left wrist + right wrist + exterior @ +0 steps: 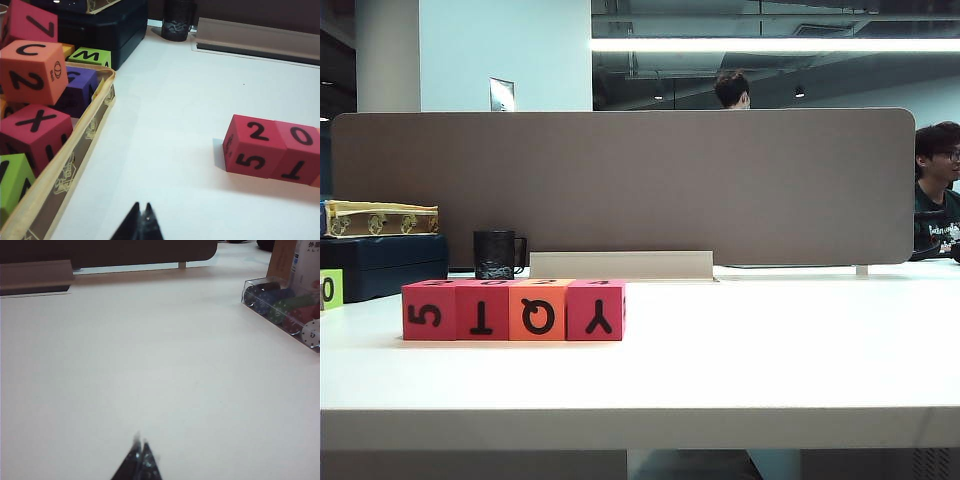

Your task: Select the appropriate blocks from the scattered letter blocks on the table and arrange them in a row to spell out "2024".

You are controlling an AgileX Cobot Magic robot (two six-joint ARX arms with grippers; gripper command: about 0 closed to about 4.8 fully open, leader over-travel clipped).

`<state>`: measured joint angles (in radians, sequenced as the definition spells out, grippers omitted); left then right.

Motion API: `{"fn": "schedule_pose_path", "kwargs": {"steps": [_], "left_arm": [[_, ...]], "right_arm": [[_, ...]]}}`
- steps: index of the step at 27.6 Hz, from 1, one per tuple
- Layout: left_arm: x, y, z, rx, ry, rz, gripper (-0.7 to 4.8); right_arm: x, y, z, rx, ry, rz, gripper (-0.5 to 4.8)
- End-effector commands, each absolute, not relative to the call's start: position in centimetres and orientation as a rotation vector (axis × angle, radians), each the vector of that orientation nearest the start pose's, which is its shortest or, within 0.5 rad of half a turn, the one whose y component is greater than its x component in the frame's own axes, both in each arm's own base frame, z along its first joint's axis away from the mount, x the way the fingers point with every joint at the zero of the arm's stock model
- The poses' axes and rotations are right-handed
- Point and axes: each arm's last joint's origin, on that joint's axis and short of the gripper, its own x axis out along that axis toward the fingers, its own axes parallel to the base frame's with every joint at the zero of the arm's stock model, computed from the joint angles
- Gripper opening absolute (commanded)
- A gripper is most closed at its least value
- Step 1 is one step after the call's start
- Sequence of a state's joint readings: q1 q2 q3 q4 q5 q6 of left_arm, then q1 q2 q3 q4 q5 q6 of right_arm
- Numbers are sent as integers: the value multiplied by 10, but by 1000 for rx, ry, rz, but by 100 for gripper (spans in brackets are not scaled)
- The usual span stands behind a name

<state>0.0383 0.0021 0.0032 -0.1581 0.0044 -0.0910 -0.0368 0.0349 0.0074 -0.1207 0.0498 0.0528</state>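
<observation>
1. We see the left gripper (141,222) in its wrist view as a dark tip with its fingers pressed together, holding nothing, low over the bare white surface (165,125).
2. We see the right gripper (140,460) in its own wrist view the same way: fingers pressed together, holding nothing, over an open stretch of the surface. Neither gripper shows in the exterior view.
3. Ahead of the left gripper, well apart from it, sit the blocks (272,149). Only two pinkish-red ones show fully here, touching, with 2 and 0 on top and 5 and T on their sides.
4. In the exterior view we see all four blocks in one touching row on the left half of the surface: three pinkish-red and one orange, third along. Their front faces read 5, T, Q, Y.
5. Beside the left gripper, a tray (80,145) with a cream patterned rim holds more lettered cubes in several colours.
6. Further back stand a dark mug (497,254) and a grey-brown divider (620,180).
7. Near the right gripper's side lies a clear case (285,307) of coloured chips.
</observation>
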Motion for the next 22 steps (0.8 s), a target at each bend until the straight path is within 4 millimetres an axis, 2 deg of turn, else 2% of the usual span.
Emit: {"fn": "schedule_pose_path", "kwargs": {"steps": [1,22], "left_arm": [[96,4,150,-97,152,40,-5],[96,4,150,-97,152,40,-5]], "right_arm": [[98,-5,149,40,155,-94,-4],[96,-6,147,-3,180,-94,-4]]}}
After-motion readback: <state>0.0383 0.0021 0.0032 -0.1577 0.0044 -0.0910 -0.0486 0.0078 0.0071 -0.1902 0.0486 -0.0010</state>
